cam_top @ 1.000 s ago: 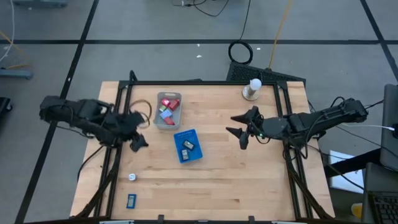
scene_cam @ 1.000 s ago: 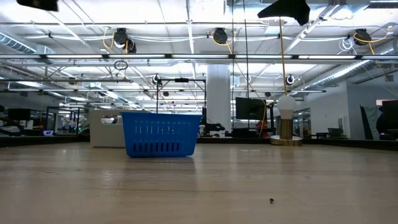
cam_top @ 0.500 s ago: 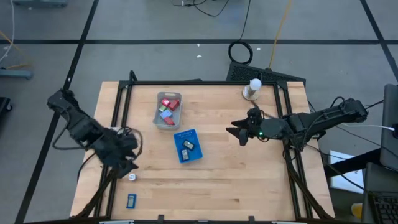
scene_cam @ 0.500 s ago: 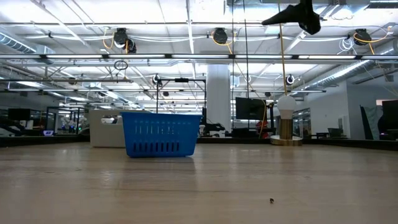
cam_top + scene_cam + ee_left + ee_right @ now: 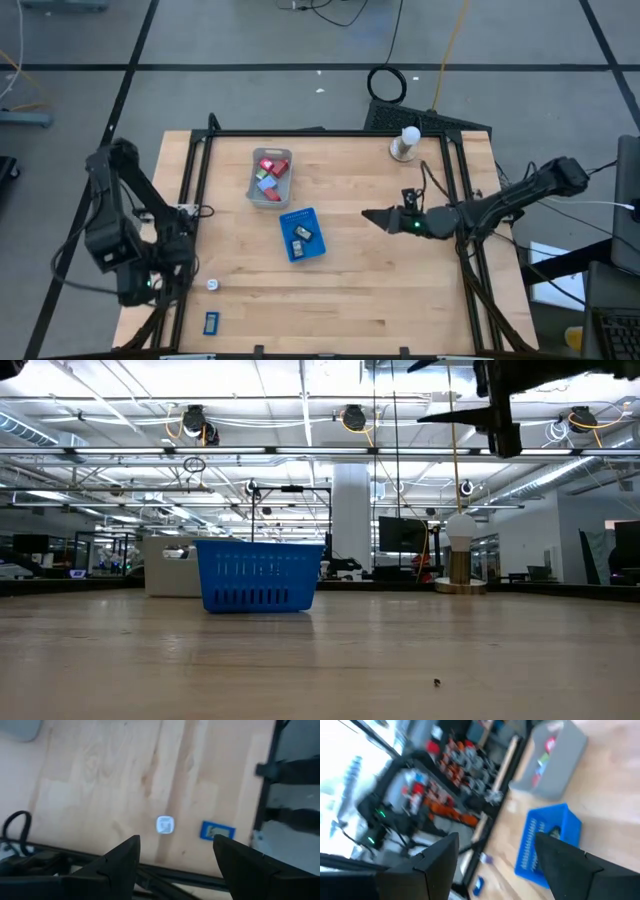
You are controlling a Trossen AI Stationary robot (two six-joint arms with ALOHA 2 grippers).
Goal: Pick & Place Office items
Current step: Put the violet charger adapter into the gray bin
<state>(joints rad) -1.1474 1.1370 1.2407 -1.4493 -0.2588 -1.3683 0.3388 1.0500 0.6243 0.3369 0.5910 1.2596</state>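
A grey tray [image 5: 270, 177] at the far middle holds red and pale blue office items. A blue basket [image 5: 302, 235] beside it holds a few more. One white piece [image 5: 212, 284] and one dark blue piece [image 5: 211, 322] lie on the wood at the near left. My left gripper [image 5: 158, 283] hangs open above the table's left edge, left of the white piece [image 5: 165, 825], with nothing between its fingers. Over the table's right half, well above the wood, my right gripper [image 5: 372, 216] points level toward the basket [image 5: 547, 842], open and holding nothing.
A white knob on a round base [image 5: 405, 143] stands at the far right corner. Black frame rails [image 5: 190, 200] run along the table's left and right edges. Bare wood [image 5: 380, 290] lies across the near right.
My left gripper has swung from beside the grey tray toward the near edge, along the table's left side, rolling as it went. My right gripper has sunk a little and rolled about its own line. Neither has shut or taken hold of anything.
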